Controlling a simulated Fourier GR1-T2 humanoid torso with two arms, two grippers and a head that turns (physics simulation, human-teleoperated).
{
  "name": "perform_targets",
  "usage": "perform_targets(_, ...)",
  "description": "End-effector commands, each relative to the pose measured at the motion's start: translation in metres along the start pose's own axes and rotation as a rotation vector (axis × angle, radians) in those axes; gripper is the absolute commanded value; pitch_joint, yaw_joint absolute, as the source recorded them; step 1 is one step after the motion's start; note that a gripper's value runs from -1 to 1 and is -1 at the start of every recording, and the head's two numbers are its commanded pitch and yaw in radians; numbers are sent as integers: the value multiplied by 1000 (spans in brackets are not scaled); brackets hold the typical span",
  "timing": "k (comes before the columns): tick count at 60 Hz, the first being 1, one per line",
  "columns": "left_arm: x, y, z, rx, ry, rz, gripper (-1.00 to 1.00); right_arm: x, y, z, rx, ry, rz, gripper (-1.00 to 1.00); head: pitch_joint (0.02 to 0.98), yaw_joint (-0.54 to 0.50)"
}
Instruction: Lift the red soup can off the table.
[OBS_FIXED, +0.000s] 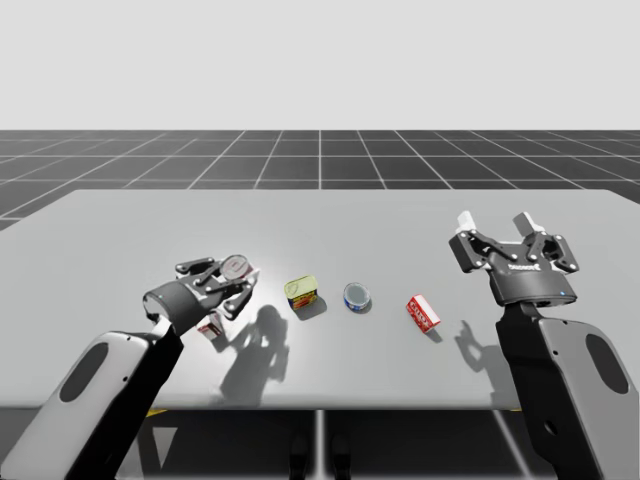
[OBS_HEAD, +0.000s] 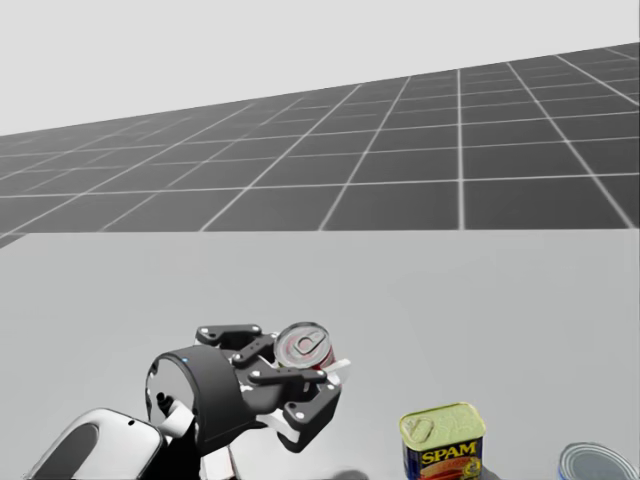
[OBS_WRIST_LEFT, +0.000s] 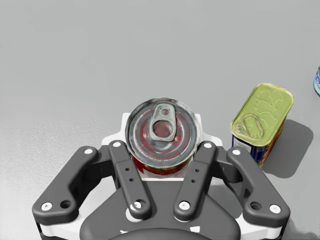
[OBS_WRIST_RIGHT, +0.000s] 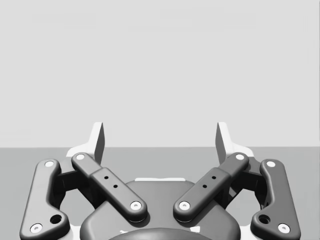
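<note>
Beyond the pale grey table (OBS_FIXED: 330, 215), a dark gridded floor (OBS_FIXED: 320, 155) runs to a blank light backdrop.

My left end effector (OBS_WRIST_LEFT: 162, 142) is closed around the red soup can (OBS_WRIST_LEFT: 161, 127), a cylinder with a silver pull-tab lid. Its white fingertips (OBS_WRIST_LEFT: 207, 139) press the can's wall from two sides, and the lid faces the wrist camera. In the high view the pair sits left of centre. Their shadow lies on the table to the lower right, apart from them, so the can looks held clear of the surface.

Just under the left wrist in that view lies a small red-and-white box (OBS_FIXED: 210, 324). At mid-frame stands a rectangular yellow-lidded tin (OBS_FIXED: 302, 291) with blue sides. Just to its right is a low round blue can (OBS_FIXED: 357, 297) with a silver top, and further right lies a flat red box (OBS_FIXED: 422, 312) with a white end. These three stand apart from one another.

My right end effector (OBS_WRIST_RIGHT: 160, 140) hangs above the table at the right of the high view, well apart from everything. Its fingers are spread wide and hold nothing.
</note>
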Motion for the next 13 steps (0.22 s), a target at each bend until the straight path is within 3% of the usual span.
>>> perform_targets(1, 55, -5, 11, -79, -49, -75, 1000, 0, -1, -1, 1, -2, 4, -1000, 471, 290)
perform_targets(8, 76, -2, 23, -53, -101, -93, 1000, 0, -2, -1, 7, -6, 11, -1000, 470, 287)
perform_targets(11, 85, 0, 28, -42, -124, -99, 1000, -1, -1, 0, 9, -17, 44, -1000, 469, 286)
perform_targets(13, 94, 1, 33, -27, -150, -107, 1000, -1, -2, 0, 13, -12, 28, -1000, 468, 285)
